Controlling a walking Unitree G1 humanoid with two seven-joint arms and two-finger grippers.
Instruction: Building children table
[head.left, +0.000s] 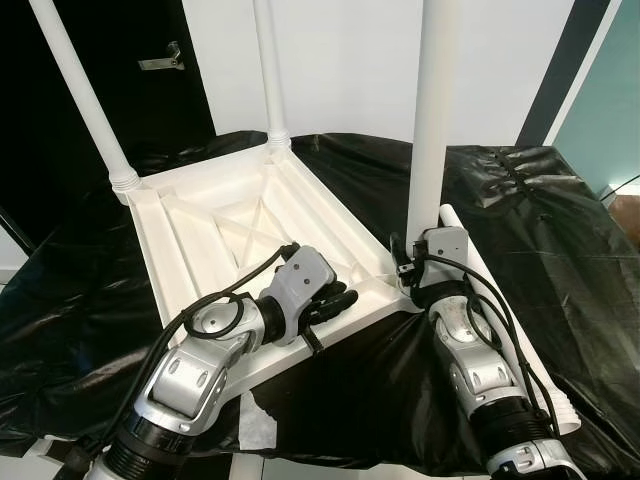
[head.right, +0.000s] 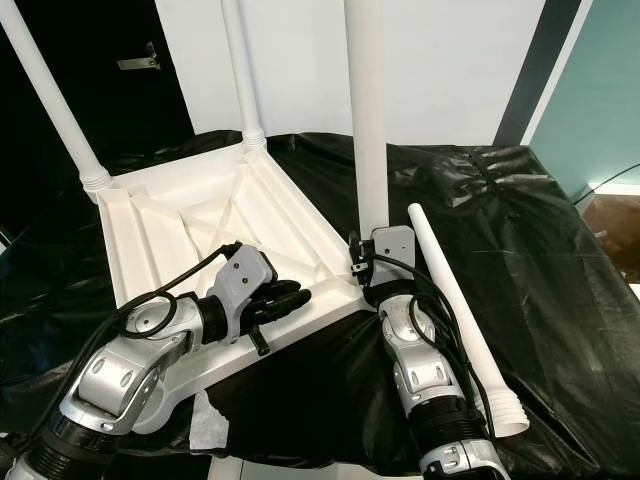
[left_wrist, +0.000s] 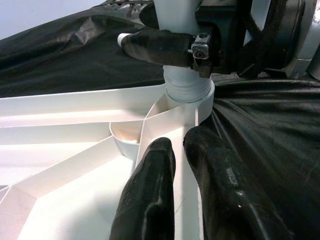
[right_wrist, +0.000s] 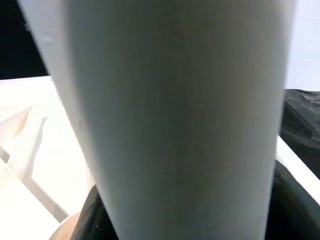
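A white children's table top (head.left: 200, 230) lies upside down on a black sheet. Two white legs (head.left: 80, 90) (head.left: 268, 70) stand in its far corners. A third leg (head.left: 430, 120) stands upright in the near right corner socket, and my right gripper (head.left: 403, 265) is shut around it just above the socket; the leg (right_wrist: 175, 125) is very close in the right wrist view. My left gripper (head.left: 335, 300) is over the near edge beside that corner, its fingers (left_wrist: 150, 190) slightly apart and holding nothing. A fourth leg (head.right: 455, 310) lies loose on the sheet at the right.
The black plastic sheet (head.left: 540, 230) covers the whole work surface, wrinkled at the back right. A white scrap (head.left: 258, 420) hangs at the front edge. Behind stand a dark door with a handle (head.left: 160, 60) and a white wall.
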